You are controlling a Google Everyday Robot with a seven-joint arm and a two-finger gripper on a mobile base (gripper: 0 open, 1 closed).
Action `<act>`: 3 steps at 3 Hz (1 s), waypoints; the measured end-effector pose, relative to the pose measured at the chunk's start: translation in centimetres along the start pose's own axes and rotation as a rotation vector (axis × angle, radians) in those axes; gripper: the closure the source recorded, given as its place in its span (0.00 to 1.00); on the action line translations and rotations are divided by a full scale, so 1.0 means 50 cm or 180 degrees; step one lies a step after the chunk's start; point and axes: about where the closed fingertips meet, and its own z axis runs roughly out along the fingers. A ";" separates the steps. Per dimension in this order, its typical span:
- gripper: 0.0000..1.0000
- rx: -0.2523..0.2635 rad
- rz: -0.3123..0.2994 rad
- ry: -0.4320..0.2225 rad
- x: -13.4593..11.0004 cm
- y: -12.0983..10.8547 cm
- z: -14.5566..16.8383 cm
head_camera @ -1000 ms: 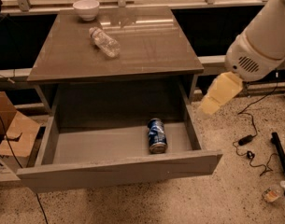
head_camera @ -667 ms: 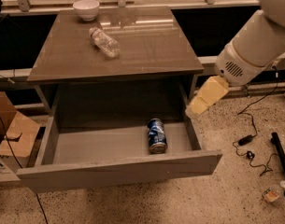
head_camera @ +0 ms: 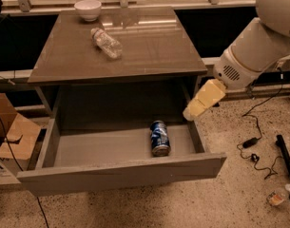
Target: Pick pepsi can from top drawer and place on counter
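Note:
The pepsi can [head_camera: 159,137] lies on its side on the grey floor of the open top drawer [head_camera: 120,175], right of the middle, silver end towards the front. The counter [head_camera: 149,46] is the glossy grey-brown tabletop above the drawer. My gripper [head_camera: 191,112] is the cream-coloured tip of the white arm, above the drawer's right wall, up and to the right of the can and apart from it. It holds nothing that shows.
A clear plastic bottle [head_camera: 106,42] lies on the counter's left half and a white bowl [head_camera: 88,9] stands at its back left. Cardboard boxes [head_camera: 11,141] stand left of the drawer. Cables [head_camera: 254,146] and a black stand [head_camera: 287,160] lie on the terrazzo floor at the right.
The arm has swung left and down, bringing the gripper from beside the drawer's right side to just above its right wall, closer to the can. The can has not moved.

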 end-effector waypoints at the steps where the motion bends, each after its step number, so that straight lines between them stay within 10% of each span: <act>1: 0.00 -0.0170 0.0180 -0.0086 -0.036 0.002 0.056; 3: 0.00 -0.0646 0.0449 0.0047 -0.114 0.046 0.229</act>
